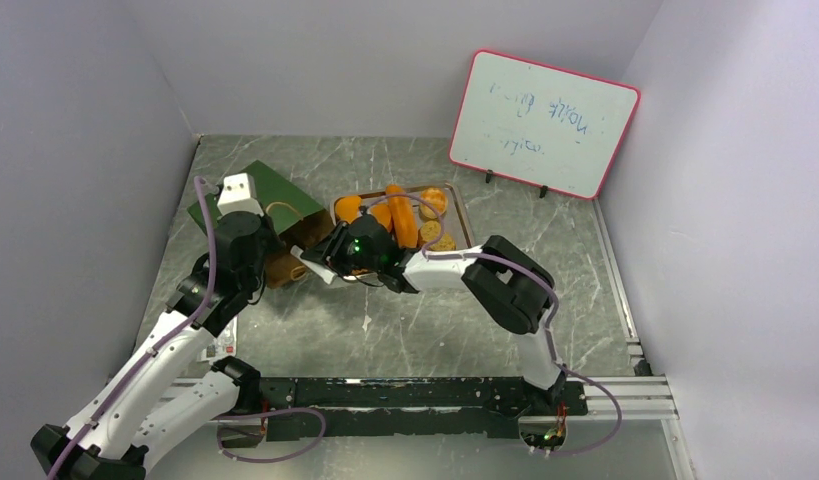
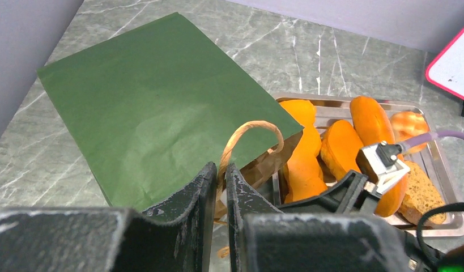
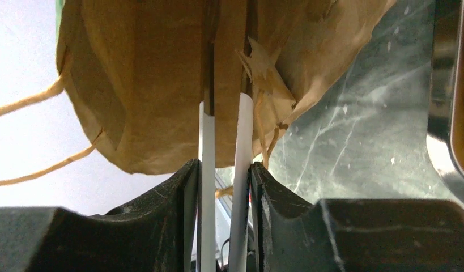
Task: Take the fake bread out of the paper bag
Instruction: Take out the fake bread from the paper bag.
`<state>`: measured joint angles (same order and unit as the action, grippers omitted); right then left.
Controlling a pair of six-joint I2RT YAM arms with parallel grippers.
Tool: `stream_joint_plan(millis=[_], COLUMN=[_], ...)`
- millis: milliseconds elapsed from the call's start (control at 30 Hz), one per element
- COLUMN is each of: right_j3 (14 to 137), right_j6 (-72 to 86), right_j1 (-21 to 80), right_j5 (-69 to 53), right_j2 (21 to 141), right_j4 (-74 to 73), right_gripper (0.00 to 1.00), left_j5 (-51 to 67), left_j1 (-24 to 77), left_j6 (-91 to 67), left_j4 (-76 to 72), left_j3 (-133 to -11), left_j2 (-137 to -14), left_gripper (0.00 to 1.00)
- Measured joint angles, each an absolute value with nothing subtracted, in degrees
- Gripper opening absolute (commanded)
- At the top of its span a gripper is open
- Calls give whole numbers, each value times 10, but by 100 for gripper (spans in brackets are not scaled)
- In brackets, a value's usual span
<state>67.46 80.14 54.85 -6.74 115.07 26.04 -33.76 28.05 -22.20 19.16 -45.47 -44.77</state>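
The paper bag (image 1: 270, 185) lies on its side at back left, dark green outside (image 2: 150, 107), brown inside (image 3: 150, 85). My left gripper (image 2: 221, 170) is shut on its tan cord handle (image 2: 241, 136) at the mouth. My right gripper (image 3: 222, 167) is part open around a pair of tongs (image 3: 241, 141) whose two pale arms reach into the bag's mouth. Several pieces of fake bread (image 1: 400, 215) lie on the silver tray (image 1: 463, 215), also in the left wrist view (image 2: 371, 119). Any bread inside the bag is hidden.
The tray's rim (image 2: 331, 97) sits close to the right of the bag's mouth; its edge shows in the right wrist view (image 3: 445, 141). A pink-framed whiteboard (image 1: 543, 122) leans at the back right. Grey walls enclose the marbled table.
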Motion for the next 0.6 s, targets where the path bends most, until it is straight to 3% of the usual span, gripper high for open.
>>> stream_joint_plan(millis=[600], right_j3=[739], right_j6=[819], right_j1=[530], right_j5=[-66], right_j2=[1224], right_j4=[275], right_gripper=[36], left_j5=[-314], left_j1=[281], left_j6=[-225], left_j4=[192], left_j3=[-455], left_j2=[-448], left_gripper=[7])
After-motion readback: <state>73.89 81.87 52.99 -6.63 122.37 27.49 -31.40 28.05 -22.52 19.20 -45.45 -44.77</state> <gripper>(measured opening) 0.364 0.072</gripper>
